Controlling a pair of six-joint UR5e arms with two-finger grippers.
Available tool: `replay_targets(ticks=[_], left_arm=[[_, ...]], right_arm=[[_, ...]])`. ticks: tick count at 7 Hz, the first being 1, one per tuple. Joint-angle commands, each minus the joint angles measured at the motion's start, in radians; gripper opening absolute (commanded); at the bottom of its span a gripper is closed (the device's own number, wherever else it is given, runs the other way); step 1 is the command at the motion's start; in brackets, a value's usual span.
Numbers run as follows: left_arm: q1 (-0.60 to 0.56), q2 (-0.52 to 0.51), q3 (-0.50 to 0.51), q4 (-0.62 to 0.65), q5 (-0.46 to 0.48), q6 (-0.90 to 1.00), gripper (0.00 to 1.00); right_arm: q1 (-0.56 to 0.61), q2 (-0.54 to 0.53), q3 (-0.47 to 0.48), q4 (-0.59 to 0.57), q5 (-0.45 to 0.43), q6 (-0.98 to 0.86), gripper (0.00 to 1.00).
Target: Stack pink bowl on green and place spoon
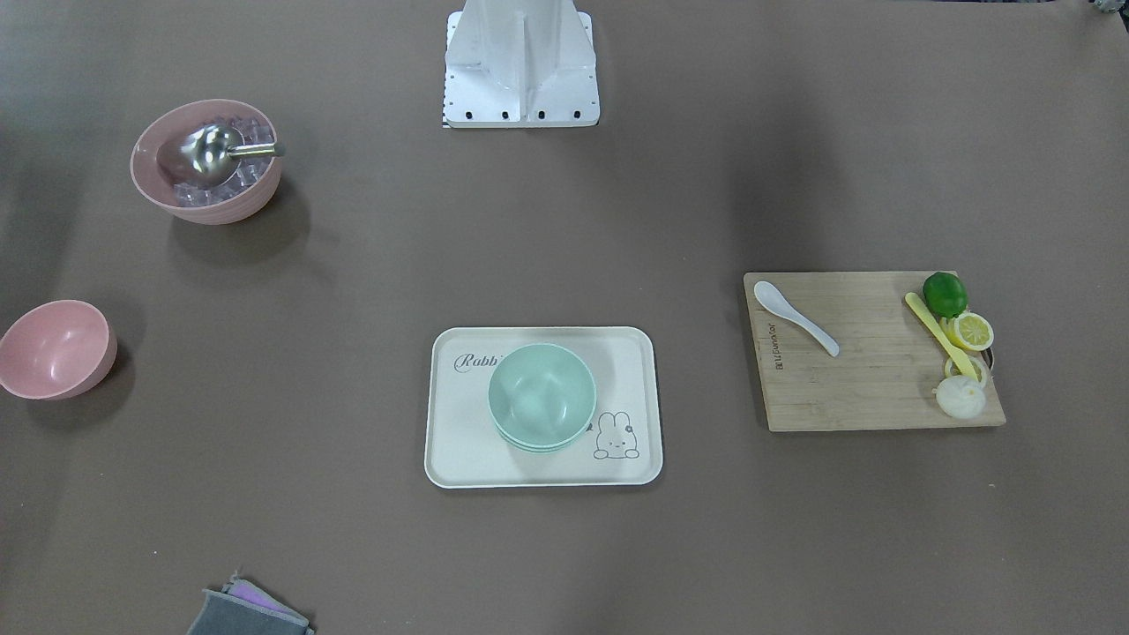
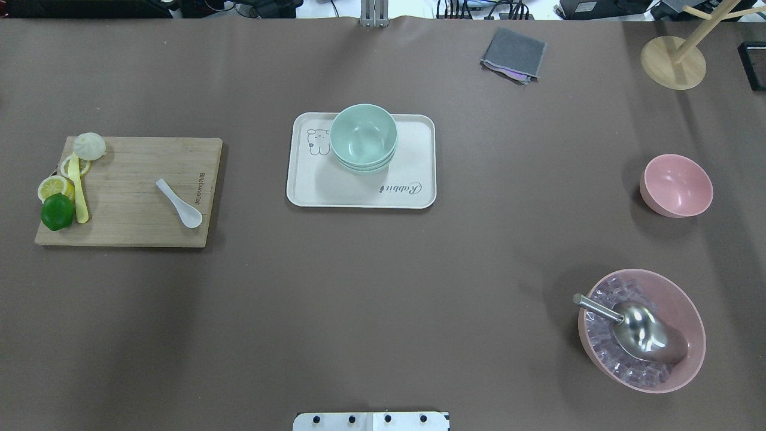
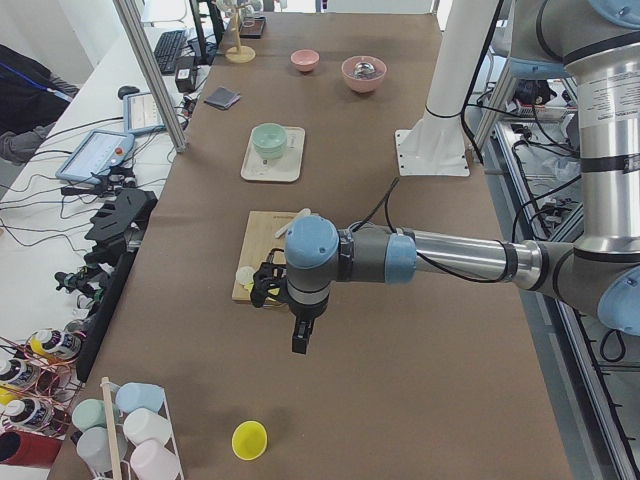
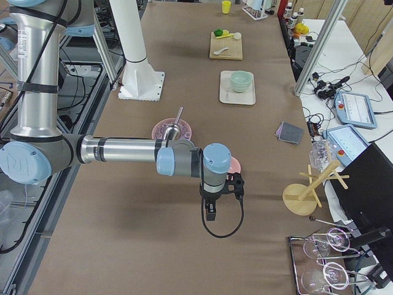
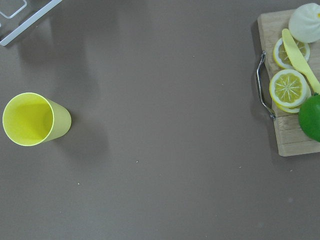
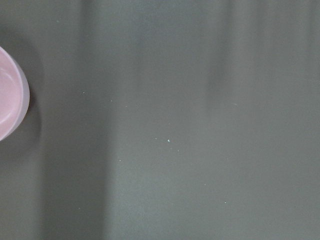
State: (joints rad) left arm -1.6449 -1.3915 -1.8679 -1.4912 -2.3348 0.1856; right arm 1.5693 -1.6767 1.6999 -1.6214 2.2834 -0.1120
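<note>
The empty pink bowl [image 2: 676,184] stands alone on the table's right side; its rim shows at the left edge of the right wrist view [image 6: 10,95]. The green bowls [image 2: 363,133] sit stacked on the white tray [image 2: 311,191] at the centre. The white spoon [image 2: 179,202] lies on the wooden cutting board [image 2: 128,191] on the left. My left gripper [image 3: 300,340] hangs over bare table beyond the board's end. My right gripper [image 4: 210,212] hangs just beyond the pink bowl. Both show only in the side views, so I cannot tell if they are open or shut.
A large pink bowl [image 2: 641,329] holds ice cubes and a metal scoop. The board also carries a lime [image 2: 57,211], lemon slices, a yellow knife and a white bun. A grey cloth [image 2: 513,54], a wooden stand [image 2: 673,60] and a yellow cup [image 5: 32,119] stand around.
</note>
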Motion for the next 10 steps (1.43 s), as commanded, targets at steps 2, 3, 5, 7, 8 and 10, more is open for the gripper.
replay_targets(ticks=[2, 3, 5, 7, 8, 10], left_arm=[[0.000, 0.006, -0.016, -0.001, -0.008, 0.002, 0.98], [0.000, 0.006, -0.017, -0.001, -0.008, 0.002, 0.98], [0.000, -0.012, -0.020, -0.012, -0.006, 0.000, 0.98], [0.000, -0.014, -0.014, -0.128, -0.006, -0.002, 0.98], [0.000, -0.018, -0.016, -0.194, -0.006, -0.002, 0.98], [0.002, -0.023, 0.048, -0.523, 0.000, -0.014, 0.98]], right_arm=[[0.000, 0.000, 0.000, 0.001, 0.013, 0.002, 1.00], [0.000, 0.000, 0.001, 0.002, 0.013, -0.003, 1.00], [-0.002, 0.018, 0.001, 0.087, 0.013, -0.002, 1.00], [-0.002, 0.017, -0.026, 0.294, 0.045, 0.055, 1.00], [-0.002, 0.018, -0.028, 0.363, 0.047, 0.058, 1.00], [-0.002, 0.023, -0.026, 0.426, 0.129, 0.060, 1.00]])
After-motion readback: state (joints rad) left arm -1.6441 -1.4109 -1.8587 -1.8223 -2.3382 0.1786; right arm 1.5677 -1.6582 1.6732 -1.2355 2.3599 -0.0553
